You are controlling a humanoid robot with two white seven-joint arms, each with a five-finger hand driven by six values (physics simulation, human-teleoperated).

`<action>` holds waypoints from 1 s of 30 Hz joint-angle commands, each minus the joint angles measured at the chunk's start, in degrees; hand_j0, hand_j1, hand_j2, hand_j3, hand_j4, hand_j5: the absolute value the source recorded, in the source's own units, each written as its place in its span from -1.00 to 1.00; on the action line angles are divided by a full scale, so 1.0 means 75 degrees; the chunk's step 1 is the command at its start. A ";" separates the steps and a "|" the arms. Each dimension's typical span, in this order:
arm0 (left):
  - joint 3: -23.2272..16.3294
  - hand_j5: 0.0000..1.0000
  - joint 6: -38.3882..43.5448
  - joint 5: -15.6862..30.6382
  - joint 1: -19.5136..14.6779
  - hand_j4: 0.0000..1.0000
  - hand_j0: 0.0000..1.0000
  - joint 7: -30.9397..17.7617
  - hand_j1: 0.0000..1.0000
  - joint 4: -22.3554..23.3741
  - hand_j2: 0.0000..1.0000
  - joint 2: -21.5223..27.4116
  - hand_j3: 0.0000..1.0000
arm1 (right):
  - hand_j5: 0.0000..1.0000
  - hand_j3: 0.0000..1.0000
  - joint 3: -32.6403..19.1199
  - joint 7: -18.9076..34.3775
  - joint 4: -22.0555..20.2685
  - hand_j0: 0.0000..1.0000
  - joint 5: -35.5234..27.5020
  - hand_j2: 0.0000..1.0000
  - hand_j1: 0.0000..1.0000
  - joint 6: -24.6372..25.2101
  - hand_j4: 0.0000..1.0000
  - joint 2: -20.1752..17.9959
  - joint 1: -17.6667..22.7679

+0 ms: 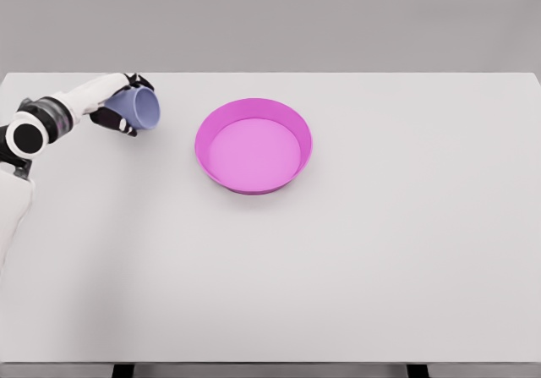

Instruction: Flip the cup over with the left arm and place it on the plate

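My left hand was wrapped round cup wall, tilted, left of plate; prob light, stiff, slick — side grip ok.

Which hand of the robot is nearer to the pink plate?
Left. The left hand holds the cup, tilted, to the left of the plate, apart from it. The right hand is not in view.

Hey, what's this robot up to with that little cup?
The robot's left hand is gripping a pale blue cup, holding it tipped on its side with the opening facing toward the pink plate. The dark fingers wrap around the cup near the table's left edge. The plate sits to the right of the cup with nothing in it, so the cup has not been set there yet. The right arm is out of view.
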 commanded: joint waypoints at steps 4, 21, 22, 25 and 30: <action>0.0202 0.35 -0.0946 0.0960 0.0012 0.35 0.35 0.0005 0.35 0.0017 0.35 0.0057 0.35 | 1.00 1.00 0.0000 0.0001 0.0000 1.00 0.0000 1.00 1.00 -0.0002 1.00 0.0000 0.0011; 0.0073 0.34 -0.1989 0.3492 0.0152 0.34 0.34 0.0005 0.34 -0.0006 0.34 -0.0224 0.34 | 1.00 1.00 0.0000 0.0001 0.0000 1.00 0.0000 1.00 1.00 -0.0002 1.00 0.0000 0.0000; 0.0061 0.34 -0.1989 0.3550 0.0187 0.34 0.34 0.0005 0.34 -0.0053 0.34 -0.0271 0.34 | 1.00 1.00 0.0000 0.0001 0.0000 1.00 0.0000 1.00 1.00 -0.0002 1.00 0.0000 0.0000; -0.0044 0.35 -0.2200 0.3703 0.0258 0.35 0.35 0.0005 0.35 -0.0065 0.35 -0.0470 0.35 | 1.00 1.00 0.0000 0.0001 0.0000 1.00 0.0000 1.00 1.00 -0.0002 1.00 0.0000 0.0000; -0.0349 0.36 -0.2364 0.4113 0.0258 0.36 0.36 0.0005 0.36 -0.0065 0.36 -0.0681 0.36 | 1.00 1.00 -0.0012 0.0001 0.0000 1.00 0.0000 1.00 1.00 -0.0002 1.00 0.0000 0.0000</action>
